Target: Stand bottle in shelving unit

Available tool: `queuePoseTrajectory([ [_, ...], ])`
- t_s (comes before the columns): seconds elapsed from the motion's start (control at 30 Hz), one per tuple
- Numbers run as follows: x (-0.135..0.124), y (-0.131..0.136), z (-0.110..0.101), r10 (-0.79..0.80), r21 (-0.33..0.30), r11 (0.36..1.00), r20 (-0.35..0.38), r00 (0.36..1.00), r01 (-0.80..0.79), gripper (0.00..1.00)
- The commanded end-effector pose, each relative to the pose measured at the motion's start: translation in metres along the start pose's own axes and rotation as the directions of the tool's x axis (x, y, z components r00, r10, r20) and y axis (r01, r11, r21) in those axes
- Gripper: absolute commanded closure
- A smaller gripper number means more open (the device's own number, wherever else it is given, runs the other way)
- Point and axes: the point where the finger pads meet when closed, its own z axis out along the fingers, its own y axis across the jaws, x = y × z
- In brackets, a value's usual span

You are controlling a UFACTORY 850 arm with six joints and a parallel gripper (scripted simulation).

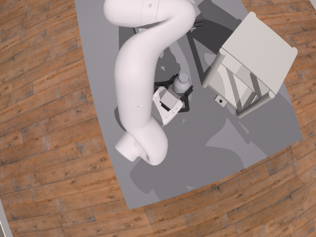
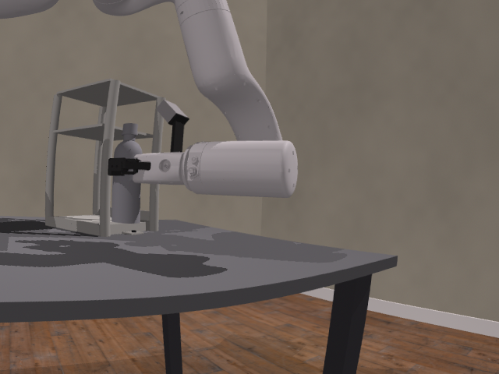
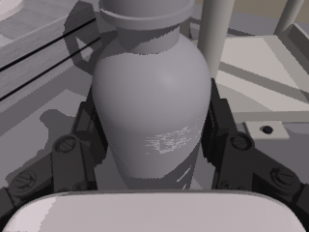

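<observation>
The grey bottle (image 1: 181,82) (image 2: 125,201) (image 3: 150,97) stands upright, cap up, between my fingers, out in front of the shelving unit (image 1: 257,48) (image 2: 108,121). My gripper (image 1: 183,83) (image 2: 118,166) (image 3: 154,96) reaches in level from the side and is shut on the bottle's upper body, below the shoulder. The bottle's base is close to the table (image 1: 204,165) (image 2: 242,257); I cannot tell whether it touches. In the wrist view a front post (image 3: 214,39) of the unit rises just behind the bottle, and the pale floor (image 3: 251,72) of the lower compartment lies to the right of it.
A small fixing plate (image 1: 220,100) (image 3: 266,130) with a dark hole lies on the table by the middle of the unit's front edge. The robot's arm (image 1: 135,76) arches over the table to the left of the bottle. The unit's posts frame the compartment's opening.
</observation>
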Motion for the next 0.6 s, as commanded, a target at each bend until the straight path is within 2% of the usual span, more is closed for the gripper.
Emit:
queuePoseTrajectory([
  [0.0, 0.0008, 0.0004, 0.0083, -0.001, 0.0, 1.0, 0.002, 1.0, 0.001, 1.0],
  [0.57, 0.0008, 0.0013, 0.0139, -0.001, 0.0, 1.0, 0.002, 1.0, 0.001, 1.0],
])
